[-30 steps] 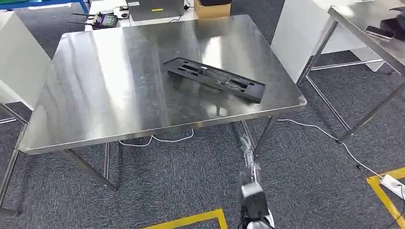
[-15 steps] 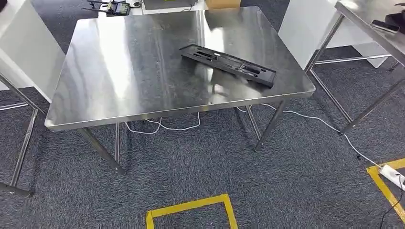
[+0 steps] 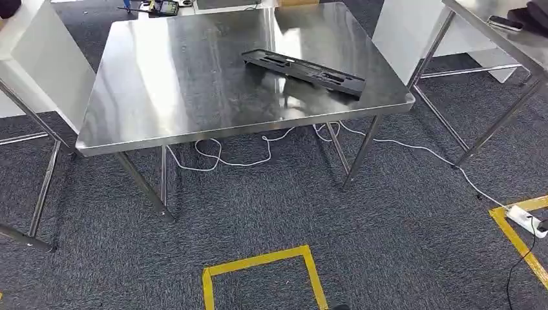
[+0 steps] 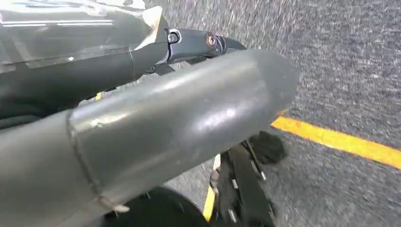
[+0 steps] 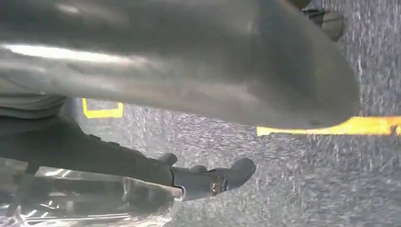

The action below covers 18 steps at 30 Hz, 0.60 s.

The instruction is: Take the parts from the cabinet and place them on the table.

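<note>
One black part lies flat on the steel table, toward its right side, its long axis slanting from mid-table to the right edge. Both arms hang low over the carpet, well short of it. Left hand and right hand seem to hold nothing; finger positions I cannot tell.
</note>
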### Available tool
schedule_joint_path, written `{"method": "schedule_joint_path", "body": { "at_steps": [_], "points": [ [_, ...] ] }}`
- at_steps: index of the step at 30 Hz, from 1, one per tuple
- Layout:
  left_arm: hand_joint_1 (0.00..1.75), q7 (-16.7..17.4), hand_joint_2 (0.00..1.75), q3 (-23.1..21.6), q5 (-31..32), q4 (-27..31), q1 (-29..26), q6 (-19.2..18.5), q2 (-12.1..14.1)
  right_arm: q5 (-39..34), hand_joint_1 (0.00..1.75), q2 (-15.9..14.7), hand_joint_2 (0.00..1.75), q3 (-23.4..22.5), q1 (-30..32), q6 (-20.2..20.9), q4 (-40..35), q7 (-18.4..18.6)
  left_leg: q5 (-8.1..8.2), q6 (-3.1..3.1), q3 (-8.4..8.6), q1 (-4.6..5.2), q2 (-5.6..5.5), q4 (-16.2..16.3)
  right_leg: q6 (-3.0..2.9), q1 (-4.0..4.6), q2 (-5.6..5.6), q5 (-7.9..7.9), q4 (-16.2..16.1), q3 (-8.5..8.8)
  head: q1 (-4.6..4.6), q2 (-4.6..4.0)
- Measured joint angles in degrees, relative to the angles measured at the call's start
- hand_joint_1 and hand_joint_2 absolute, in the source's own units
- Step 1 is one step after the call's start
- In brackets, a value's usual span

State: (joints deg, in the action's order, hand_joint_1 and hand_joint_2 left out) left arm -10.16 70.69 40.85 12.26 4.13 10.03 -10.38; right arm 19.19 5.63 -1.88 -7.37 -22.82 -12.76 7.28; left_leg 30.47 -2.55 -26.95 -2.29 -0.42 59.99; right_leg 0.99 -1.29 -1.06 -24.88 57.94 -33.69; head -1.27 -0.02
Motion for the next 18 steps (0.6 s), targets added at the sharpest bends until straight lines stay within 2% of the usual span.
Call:
{"method": "schedule_joint_path", "body": {
  "at_steps": [1, 2, 3, 4, 5, 6, 7, 8, 9, 10, 11, 12, 13, 14, 15, 16, 17, 18],
  "points": [
    [0.00, 0.00, 0.00, -0.38, 0.25, 0.00, 0.06, -0.22, 0.13, 0.22, 0.00, 0.22, 0.00, 0.26, -0.07, -0.22, 0.09, 0.00, 1.05, 1.23, 0.11, 0.11, -0.14, -1.20, 0.42, 0.29, -0.09, 0.28, 0.27, -0.40, 0.31, 0.02],
    [0.00, 0.00, 0.00, -0.62, 0.73, 0.00, 0.14, -0.39, 0.24, 0.20, 0.00, 0.31, 0.00, 0.48, -0.22, -0.55, 0.22, 0.00, 1.26, 1.74, -0.47, 0.30, -0.12, -1.39, 1.10, 0.43, -0.11, 0.78, 0.47, -0.67, 0.24, 0.00],
    [0.00, 0.06, 0.00, -0.81, 1.03, 0.00, 0.23, -0.44, 0.31, 0.11, 0.00, 0.33, 0.00, 0.52, -0.16, -0.83, 0.31, 0.04, 0.86, 2.57, -0.92, 0.72, -0.13, -1.13, 1.97, 0.43, -0.09, 1.48, 0.16, -0.92, 0.42, 0.00],
    [0.00, 0.11, 0.00, -0.90, 1.29, 0.00, 0.15, -0.48, 0.35, -0.11, 0.00, 0.35, 0.00, 0.52, 0.24, -0.98, 0.50, 0.17, 0.19, 3.55, -1.91, 0.92, -0.03, -1.52, 2.64, 0.79, -0.06, 2.17, -0.06, -1.37, 0.51, 0.00],
    [0.00, 0.20, 0.00, -1.05, 1.40, -0.04, 0.20, -0.53, 0.35, -0.31, 0.00, 0.27, 0.00, 0.53, 0.43, -1.03, 0.83, 0.24, -0.75, 4.77, -2.43, 0.74, 0.50, -1.81, 2.63, 0.02, 0.14, 1.41, 0.74, -1.90, 0.21, 0.00],
    [0.00, 0.26, 0.00, -1.43, 1.78, -0.04, 0.33, -0.55, 0.37, -0.48, 0.00, 0.22, 0.00, 0.52, 0.82, -1.11, 0.90, 0.28, -1.41, 5.50, -3.40, 0.95, 0.30, -1.90, 1.92, 0.10, 0.33, -1.65, 2.45, -2.69, 0.31, 0.00],
    [0.00, 0.35, 0.00, -1.73, 1.84, -0.04, 0.34, -0.55, 0.55, -0.72, 0.00, 0.31, 0.00, 0.52, 1.19, -1.22, 0.96, 0.44, -2.19, 6.07, -4.28, 1.00, 0.40, -1.89, 1.26, 0.01, 0.40, -5.20, 5.56, -3.95, 0.75, 0.00],
    [0.00, 0.48, 0.00, -1.88, 1.93, -0.04, 0.34, -0.55, 0.59, -0.96, 0.00, 0.35, 0.00, 0.52, 1.62, -1.42, 1.07, 0.50, -3.07, 6.22, -5.25, 1.13, 0.49, -1.87, 0.98, -0.02, 0.49, -8.70, 10.09, -4.98, 0.88, 0.00],
    [0.00, 0.61, 0.00, -1.95, 1.95, -0.04, 0.35, -0.55, 0.63, -1.03, 0.00, 0.33, 0.00, 0.53, 1.88, -1.68, 1.20, 0.67, -3.82, 6.21, -6.26, 1.29, 0.55, -1.85, 1.10, -0.01, 0.55, -10.49, 14.04, -5.50, 0.87, 0.02],
    [0.00, 0.85, 0.00, -2.12, 2.06, -0.04, 0.34, -0.55, 0.63, -1.27, 0.00, 0.22, 0.00, 0.50, 2.03, -1.97, 1.27, 0.90, -4.62, 6.18, -7.35, 1.41, 0.62, -1.78, 1.69, 0.01, 0.61, -10.50, 17.04, -5.54, 0.94, 0.00],
    [0.00, 0.92, 0.00, -2.23, 2.25, -0.04, 0.34, -0.53, 0.63, -1.42, 0.00, 0.09, 0.00, 0.50, 2.25, -2.19, 1.33, 1.03, -5.26, 6.06, -8.42, 1.54, 0.64, -1.77, 2.57, 0.10, 0.72, -8.80, 18.09, -4.67, 0.90, 0.00],
    [0.00, 0.94, 0.00, -2.28, 2.41, -0.04, 0.34, -0.33, 0.63, -1.51, 0.00, 0.00, 0.00, 0.50, 2.53, -2.36, 1.38, 1.05, -5.95, 5.94, -9.34, 1.64, 0.68, -1.77, 3.29, 0.15, 0.77, -6.64, 17.02, -2.86, 0.94, 0.00],
    [0.00, 1.12, 0.00, -2.30, 2.45, -0.04, 0.34, -0.09, 0.63, -1.64, 0.00, -0.06, 0.00, 0.48, 2.76, -2.64, 1.40, 1.24, -6.65, 5.79, -10.18, 1.72, 0.73, -1.77, 3.65, 0.29, 0.80, -4.56, 14.57, -0.28, 0.94, 0.00],
    [0.00, 1.29, 0.00, -2.36, 2.52, -0.07, 0.34, 0.28, 0.61, -1.71, 0.00, -0.15, 0.00, 0.44, 2.86, -2.84, 1.42, 1.38, -7.45, 5.57, -10.44, 1.83, 0.70, -1.74, 3.15, 0.55, 0.81, -4.27, 10.40, 3.35, 0.94, 0.02],
    [0.00, 1.42, 0.00, -2.51, 2.54, -0.09, 0.41, 0.46, 0.48, -1.73, 0.00, -0.41, 0.00, 0.42, 2.85, -2.88, 1.42, 1.44, -8.02, 5.30, -10.85, 1.92, 0.80, -1.66, 1.80, 0.81, 0.79, -6.52, 4.18, 8.23, 0.87, 0.00],
    [0.00, 1.46, 0.00, -2.67, 2.56, -0.09, 0.41, 0.63, 0.48, -1.73, 0.00, -0.45, 0.00, 0.42, 2.80, -2.91, 1.42, 1.44, -8.54, 5.01, -10.95, 2.20, 0.79, -1.39, 1.15, 1.53, 0.80, -8.32, -3.05, 12.50, 1.07, 0.00],
    [0.00, 1.46, 0.00, -2.71, 2.56, -0.09, 0.41, 0.65, 0.48, -1.73, 0.00, -0.48, 0.00, 0.42, 2.67, -2.91, 1.44, 1.44, -9.21, 4.67, -11.22, 2.37, 1.01, -1.40, 0.84, 1.48, 0.82, -9.53, -4.78, 12.63, 0.99, 0.00],
    [0.00, 1.57, 0.00, -2.76, 2.65, -0.09, 0.49, 0.63, 0.48, -1.75, 0.00, -0.48, 0.00, 0.39, 2.70, -2.93, 1.44, 1.53, -9.79, 4.47, -11.24, 2.17, 1.14, -1.75, 0.61, 1.58, 0.92, -9.33, -4.38, 12.20, 0.68, 0.00]
  ]
}}
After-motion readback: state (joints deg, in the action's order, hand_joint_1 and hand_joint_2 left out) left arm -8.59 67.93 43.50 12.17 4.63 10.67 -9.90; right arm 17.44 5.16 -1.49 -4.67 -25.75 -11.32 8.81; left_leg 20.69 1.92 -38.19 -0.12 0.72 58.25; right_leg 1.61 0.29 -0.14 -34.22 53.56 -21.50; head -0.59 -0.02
